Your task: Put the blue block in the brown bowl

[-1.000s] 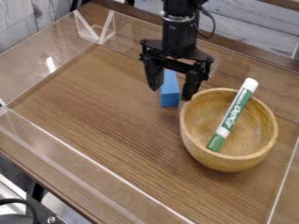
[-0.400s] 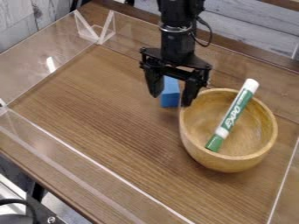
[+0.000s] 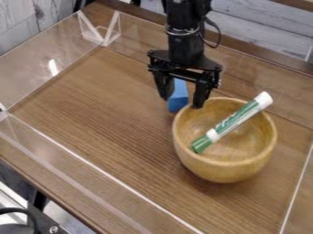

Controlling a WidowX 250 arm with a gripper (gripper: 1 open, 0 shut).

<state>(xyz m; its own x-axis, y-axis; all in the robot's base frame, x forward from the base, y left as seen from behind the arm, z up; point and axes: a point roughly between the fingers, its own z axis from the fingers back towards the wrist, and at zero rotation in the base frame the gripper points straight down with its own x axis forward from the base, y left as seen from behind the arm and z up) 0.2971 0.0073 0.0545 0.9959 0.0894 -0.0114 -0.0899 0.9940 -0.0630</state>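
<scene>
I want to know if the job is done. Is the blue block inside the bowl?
No, the blue block stands on the wooden table between the open gripper's fingers, beside the brown bowl, which holds only a white-and-green tube.

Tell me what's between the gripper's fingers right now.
The blue block stands between the open gripper's fingers in the camera view, beside the brown bowl.

I see even, bright overhead light, no hard shadows. Glare streaks run along the clear plastic walls (image 3: pixel 55 69) at left. Soft sheen on the bench (image 3: pixel 98 119) grain. Feed is low-res and slightly soft all over; the black gripper (image 3: pixel 184 90) reads as a dark mass with little detail.
</scene>
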